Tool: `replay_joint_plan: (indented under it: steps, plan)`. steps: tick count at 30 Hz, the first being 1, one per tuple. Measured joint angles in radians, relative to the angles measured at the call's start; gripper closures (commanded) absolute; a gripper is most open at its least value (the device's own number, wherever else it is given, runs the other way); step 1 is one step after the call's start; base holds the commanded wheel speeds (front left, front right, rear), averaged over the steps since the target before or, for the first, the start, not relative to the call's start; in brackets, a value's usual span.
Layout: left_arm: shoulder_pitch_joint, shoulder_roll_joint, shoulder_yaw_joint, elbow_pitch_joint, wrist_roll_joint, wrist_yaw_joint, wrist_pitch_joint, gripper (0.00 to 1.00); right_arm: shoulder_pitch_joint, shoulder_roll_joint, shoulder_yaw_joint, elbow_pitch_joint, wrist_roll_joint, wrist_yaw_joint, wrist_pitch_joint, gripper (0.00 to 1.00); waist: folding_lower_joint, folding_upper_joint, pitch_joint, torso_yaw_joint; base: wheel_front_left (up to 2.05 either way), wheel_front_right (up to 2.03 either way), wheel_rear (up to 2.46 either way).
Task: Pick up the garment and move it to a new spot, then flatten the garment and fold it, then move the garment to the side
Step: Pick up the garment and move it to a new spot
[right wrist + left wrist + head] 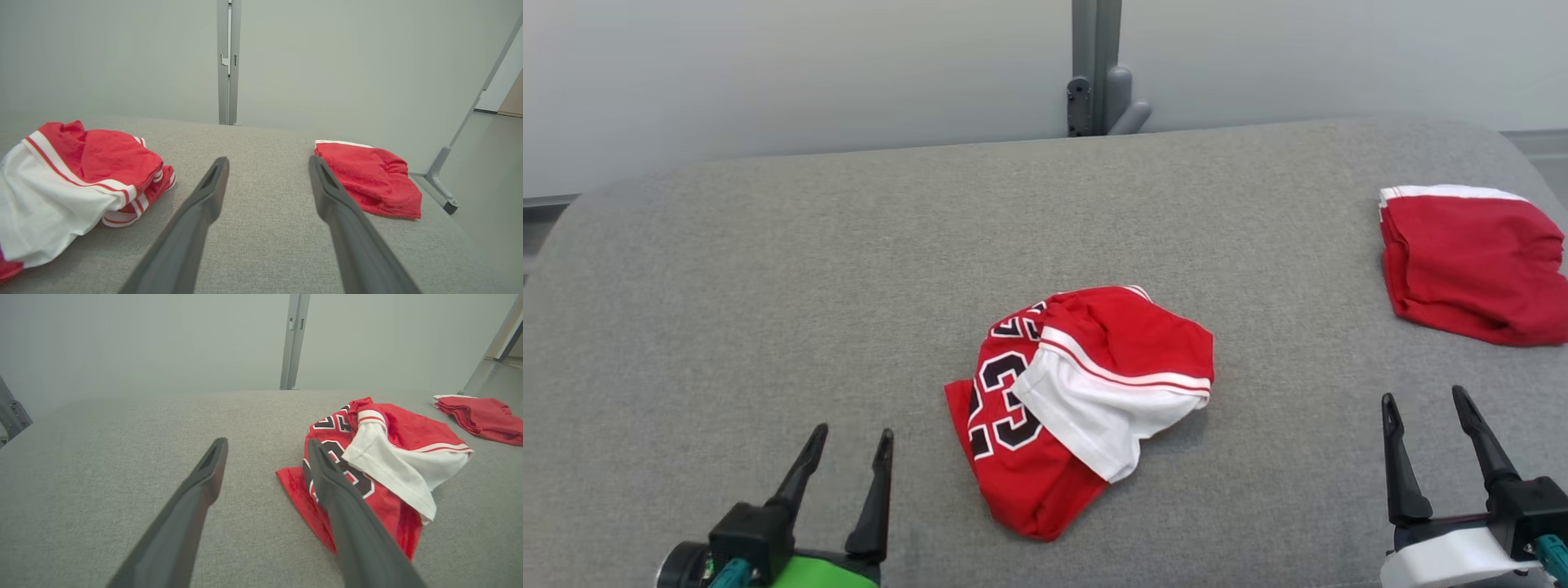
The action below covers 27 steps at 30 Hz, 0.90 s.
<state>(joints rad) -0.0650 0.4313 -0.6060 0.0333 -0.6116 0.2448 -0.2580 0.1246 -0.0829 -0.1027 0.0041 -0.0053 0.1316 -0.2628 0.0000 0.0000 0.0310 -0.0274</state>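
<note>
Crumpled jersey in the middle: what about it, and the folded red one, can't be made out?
- Jersey, head view: its white panel folds over the black number and lettering; neck and sleeves lost in the bunching.
- Left wrist view: a finger of the left gripper covers part of the number.
- Right wrist view: the left edge cuts the jersey off.
- Folded red garment, head view: cut by the right edge.

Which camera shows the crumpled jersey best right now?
Head view: the whole crumpled jersey lies unobstructed, seen from above. In the left wrist view, a gripper finger covers its near edge; the right wrist view crops it at the frame's left edge.
</note>
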Motion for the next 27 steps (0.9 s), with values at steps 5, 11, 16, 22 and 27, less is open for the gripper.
replay_joint_plan:
  steps: [5,11,16,22,27]
  plan:
    - [0.120,-0.036,0.164,0.001,0.084,-0.022,-0.004,0.00,0.036,0.012,-0.005,0.013,-0.002,0.000,0.000,0.00,0.0000,0.0000,-0.032,0.063,0.00,0.00,0.00]
    - [0.226,-0.138,0.327,0.042,0.194,-0.123,-0.004,0.00,0.046,0.022,-0.013,0.040,-0.006,0.000,0.000,0.00,0.0000,0.0000,-0.062,0.104,0.00,0.00,0.00]
    - [0.259,-0.196,0.413,0.068,0.266,-0.221,-0.004,0.00,0.049,0.027,-0.021,0.051,-0.006,0.000,0.000,0.00,0.0000,0.0000,-0.077,0.124,0.00,0.00,0.00]
    - [0.257,-0.245,0.483,0.078,0.340,-0.305,-0.004,0.00,0.050,0.031,-0.015,0.061,-0.008,0.000,0.000,0.00,0.0000,0.0000,-0.080,0.127,0.00,0.00,0.00]
    - [0.254,-0.277,0.515,0.086,0.379,-0.341,-0.004,0.00,0.050,0.032,-0.005,0.065,-0.005,0.000,0.000,0.00,0.0000,0.0000,-0.079,0.117,0.00,0.00,0.00]
